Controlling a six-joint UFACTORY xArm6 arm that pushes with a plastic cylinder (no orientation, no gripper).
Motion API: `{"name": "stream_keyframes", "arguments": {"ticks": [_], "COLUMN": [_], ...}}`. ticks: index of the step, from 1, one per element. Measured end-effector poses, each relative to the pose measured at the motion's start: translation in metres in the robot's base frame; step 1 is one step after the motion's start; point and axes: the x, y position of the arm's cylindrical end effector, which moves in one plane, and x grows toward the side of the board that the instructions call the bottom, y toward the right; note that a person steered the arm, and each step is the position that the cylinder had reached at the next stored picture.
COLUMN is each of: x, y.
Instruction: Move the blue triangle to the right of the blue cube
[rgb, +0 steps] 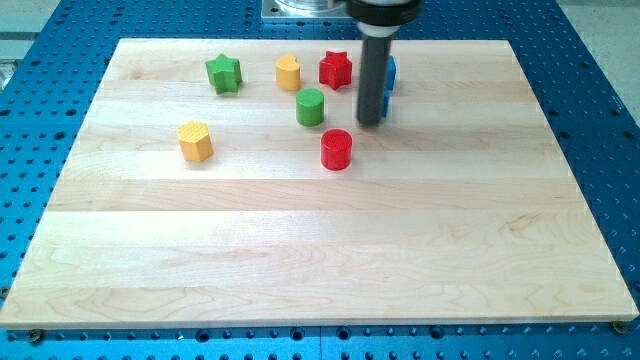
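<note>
My tip (369, 122) stands at the view's upper middle, right of the green cylinder. Two blue blocks are mostly hidden behind the rod: one shows as a blue edge (391, 72) higher up, the other as a small blue sliver (385, 105) just right of the tip. I cannot tell which is the triangle and which the cube. The tip looks close to or touching the lower blue block.
A green star (224, 73), a yellow block (288, 72) and a red star (336, 69) line the board's top. A green cylinder (310, 107), a red cylinder (337, 149) and a yellow hexagon (195, 141) sit below them. The wooden board (320, 250) lies on a blue perforated table.
</note>
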Motion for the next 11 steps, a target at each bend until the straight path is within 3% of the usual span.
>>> {"name": "stream_keyframes", "arguments": {"ticks": [1, 2, 3, 4, 6, 8, 9, 10, 11], "x": [-0.006, 0.009, -0.017, -0.032, -0.02, -0.023, -0.049, -0.042, 0.035], "y": [0.007, -0.059, -0.065, -0.028, 0.06, 0.071, 0.071, 0.071, 0.055]}}
